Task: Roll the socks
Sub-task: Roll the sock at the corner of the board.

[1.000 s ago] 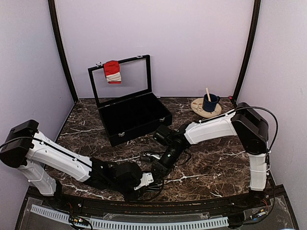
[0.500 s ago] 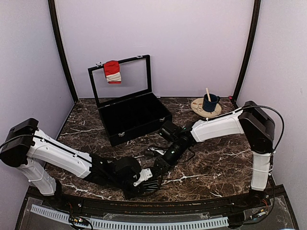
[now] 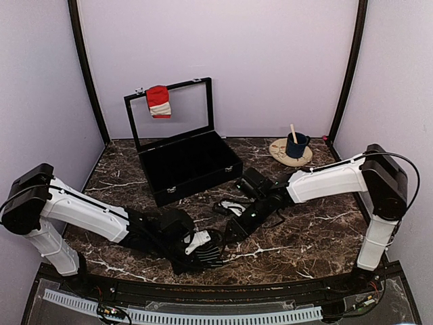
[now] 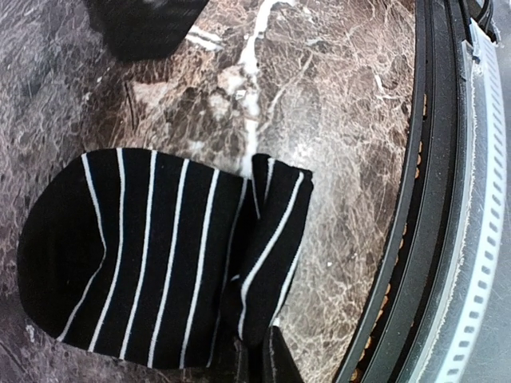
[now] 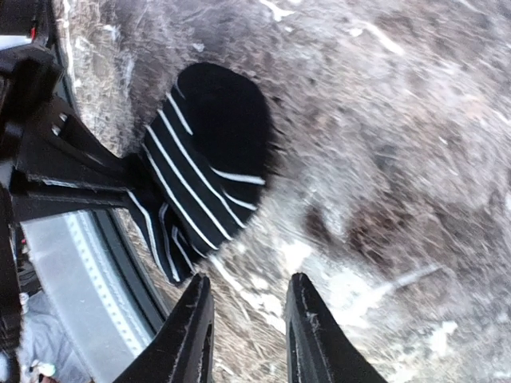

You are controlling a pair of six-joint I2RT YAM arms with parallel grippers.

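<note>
A black sock with thin white stripes (image 4: pixel 152 255) lies flat on the marble near the table's front edge, one end folded over. It also shows in the right wrist view (image 5: pixel 209 159) and, dark, in the top view (image 3: pixel 218 242). My left gripper (image 4: pixel 257 361) is shut on the folded end of this sock; in the top view it is low at the front (image 3: pixel 206 248). My right gripper (image 5: pixel 249 286) is open and empty just above the marble beside the sock (image 3: pixel 231 232). A red sock with a white band (image 3: pixel 159 101) hangs on the case lid.
An open black case (image 3: pixel 189 166) stands at the back left with its lid upright. A blue mug with a stick (image 3: pixel 295 144) sits on a round mat at the back right. The black front rail (image 4: pixel 427 199) runs close beside the sock. Loose cables lie near the right gripper.
My left gripper has stayed in place along the front edge with the striped sock. My right arm's elbow has swung right and its gripper now sits slightly back from the sock.
</note>
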